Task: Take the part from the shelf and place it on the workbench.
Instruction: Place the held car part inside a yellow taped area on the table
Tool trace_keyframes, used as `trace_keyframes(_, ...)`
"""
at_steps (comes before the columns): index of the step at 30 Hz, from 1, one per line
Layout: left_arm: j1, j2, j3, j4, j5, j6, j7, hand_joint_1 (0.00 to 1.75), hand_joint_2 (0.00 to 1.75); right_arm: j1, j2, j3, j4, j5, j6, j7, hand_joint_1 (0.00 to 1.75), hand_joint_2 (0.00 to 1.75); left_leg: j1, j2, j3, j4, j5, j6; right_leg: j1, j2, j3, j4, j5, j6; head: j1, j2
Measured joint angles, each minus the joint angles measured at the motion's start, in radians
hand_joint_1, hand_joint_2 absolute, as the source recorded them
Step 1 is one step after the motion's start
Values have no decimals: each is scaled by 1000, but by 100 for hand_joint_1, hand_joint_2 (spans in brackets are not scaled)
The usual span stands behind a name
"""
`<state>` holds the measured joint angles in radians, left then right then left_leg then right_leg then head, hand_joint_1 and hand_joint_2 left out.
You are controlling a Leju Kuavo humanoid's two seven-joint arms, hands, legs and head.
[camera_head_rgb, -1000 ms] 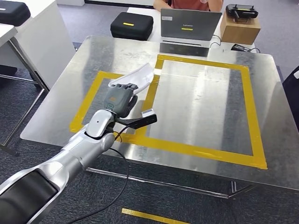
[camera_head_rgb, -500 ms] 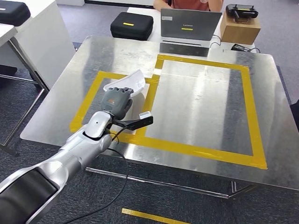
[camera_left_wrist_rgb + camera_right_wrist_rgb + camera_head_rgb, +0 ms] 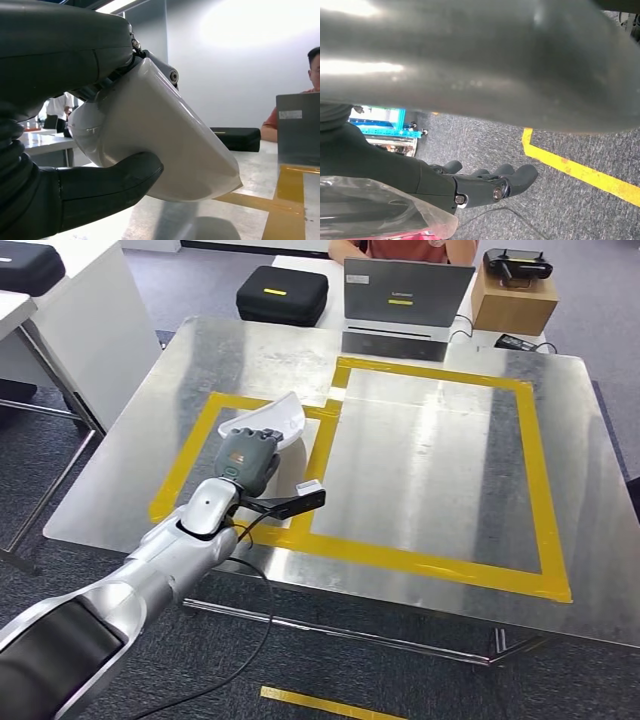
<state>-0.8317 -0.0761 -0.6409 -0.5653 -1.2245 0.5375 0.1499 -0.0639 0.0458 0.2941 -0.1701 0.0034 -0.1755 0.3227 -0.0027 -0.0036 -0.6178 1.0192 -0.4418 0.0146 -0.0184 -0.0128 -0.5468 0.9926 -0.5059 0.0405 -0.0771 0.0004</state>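
The white plastic part (image 3: 266,421) is in the robot's left hand (image 3: 247,461), thumb under it and fingers (image 3: 60,50) wrapped over the top, so it's properly clamped. It's hanging low over the metal workbench (image 3: 423,455), mostly inside the smaller yellow tape rectangle (image 3: 175,472) on the left. Compared with a second ago the hand has moved only a little, and the part's tip is still over the tape line it was poking over. From the wrist camera there's only a thin gap between the part and its blurry reflection, so it looks nearly down but not resting yet. Probably just the set-down and letting go left. The right hand (image 3: 486,184) is hanging by the carpet (image 3: 561,200), fingers loosely stretched out and holding nothing. A laptop (image 3: 407,295) sits past the far edge of the bench.
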Motion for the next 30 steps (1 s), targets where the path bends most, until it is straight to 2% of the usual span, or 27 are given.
trace_keyframes(5,-1,-1,0,4,-13,-12,16,175,175,0,0,0,0,0,0,0,0,0,0,0,0,0,0,0,0,0,0,0,0,0,0,0)
trace_keyframes(21,-23,-4,-2,33,-72,-132,98,175,175,2,0,0,0,0,0,0,0,0,0,0,0,0,0,0,0,0,0,0,0,0,0,0)
trace_keyframes(25,-28,-7,-1,36,-75,-136,97,0,175,2,0,0,0,0,-1,0,0,0,0,0,0,0,0,0,0,0,0,0,0,0,0,0)
trace_keyframes(30,-28,-9,-1,37,-73,-112,72,0,175,3,0,-1,0,0,-1,-2,0,0,0,0,0,0,0,0,0,0,0,0,0,0,0,0)
